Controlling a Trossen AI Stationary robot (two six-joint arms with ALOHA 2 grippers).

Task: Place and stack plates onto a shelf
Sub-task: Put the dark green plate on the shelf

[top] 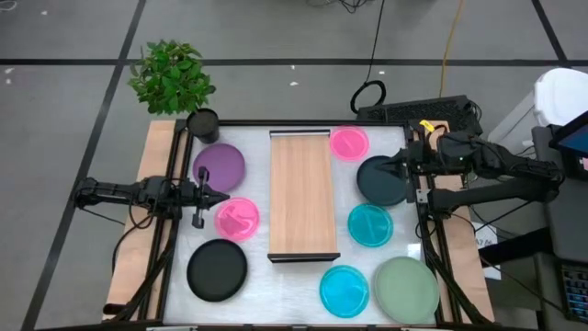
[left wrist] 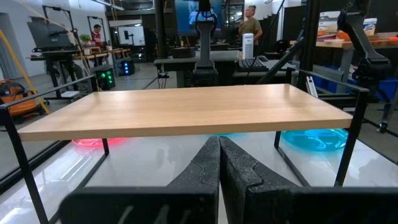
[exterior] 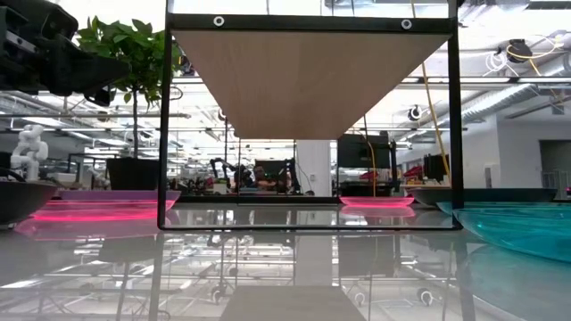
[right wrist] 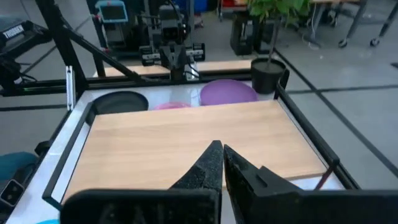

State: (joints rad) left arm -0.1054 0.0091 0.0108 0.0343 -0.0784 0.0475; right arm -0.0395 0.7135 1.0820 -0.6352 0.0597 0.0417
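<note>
**A:** So where's everything sitting relative to the arms?

**B:** The shelf [top: 302, 195] is in the middle of the table [top: 276, 287], a long light-wood board raised on a thin black frame, nothing on top of it. The left gripper [top: 217, 195] is on the left side, pointing at the shelf, with its tip over the pink plate [top: 238, 219] that lies just beside the shelf's left edge. In the left wrist view the fingers [left wrist: 205, 168] are pressed together, holding nothing, and the board runs straight across in front of them.

**A:** And the right one?

**B:** The right gripper [top: 390, 165] is on the opposite side, hanging over the dark teal plate [top: 381, 180] near the shelf's right edge. Its fingers [right wrist: 214, 165] are closed tight and empty too, aimed across the board toward the left arm.

**A:** Rest of the plates?

**B:** All on the table around the shelf. Left side: the purple plate [top: 220, 165] toward the far end by the potted plant [top: 175, 78], the black plate [top: 218, 269] toward the near end. Right side: a small pink plate [top: 349, 142] at the far end, a teal-cyan plate [top: 370, 224] beside the shelf, then a bright cyan plate [top: 344, 291] and the big sage-green plate [top: 406, 289] at the near end, close together with a narrow gap between them.
</note>
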